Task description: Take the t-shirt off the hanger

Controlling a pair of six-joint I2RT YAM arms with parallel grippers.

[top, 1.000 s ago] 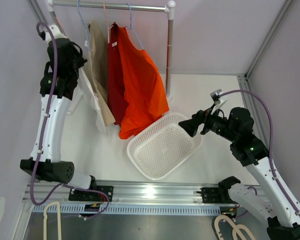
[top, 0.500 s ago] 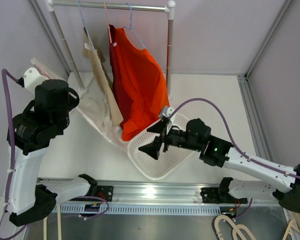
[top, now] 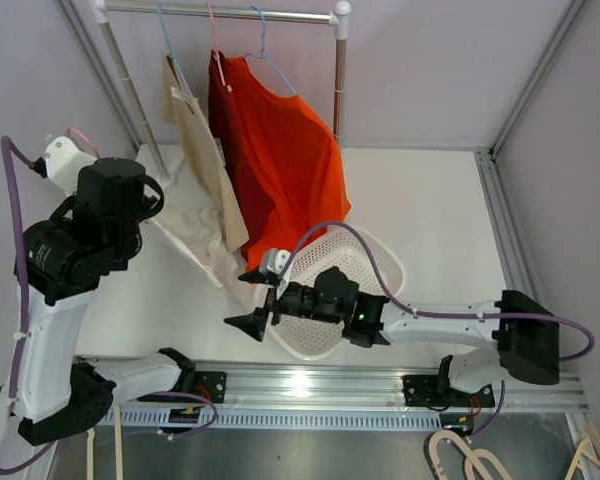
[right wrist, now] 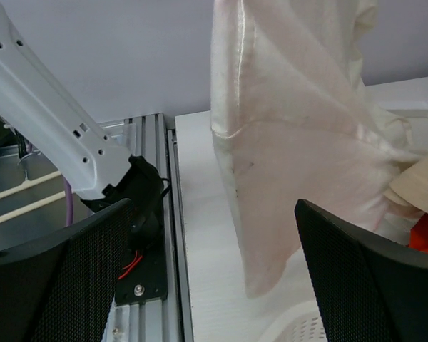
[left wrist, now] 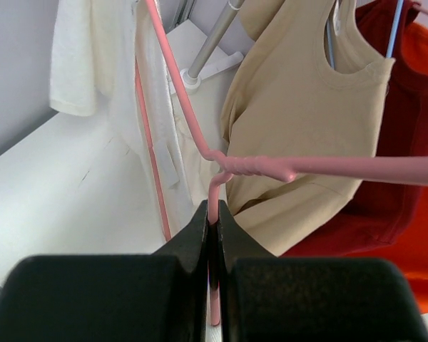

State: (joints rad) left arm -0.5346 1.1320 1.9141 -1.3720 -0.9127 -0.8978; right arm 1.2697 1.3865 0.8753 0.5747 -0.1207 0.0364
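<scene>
A white t-shirt (top: 195,232) hangs on a pink hanger (left wrist: 221,167), held off the rack at the left. My left gripper (left wrist: 215,214) is shut on the hanger's shoulder arm; in the top view its jaws are hidden under the wrist. The shirt's cloth (left wrist: 93,57) drapes down and to the right toward the table. My right gripper (top: 246,300) stands open just in front of the shirt's lower hem (right wrist: 299,164), fingers wide apart (right wrist: 212,214), with nothing between them and the cloth untouched.
A rail (top: 220,12) at the back carries a beige tank top (top: 195,130), a dark red garment (top: 230,110) and an orange one (top: 290,150). A white perforated basket (top: 375,255) lies under the right arm. The aluminium base rail (top: 310,385) runs along the near edge.
The left arm has pulled the pink hanger and white t-shirt away from the rack, leftward and nearer. The right arm has swung left across the basket to the shirt's hem.
</scene>
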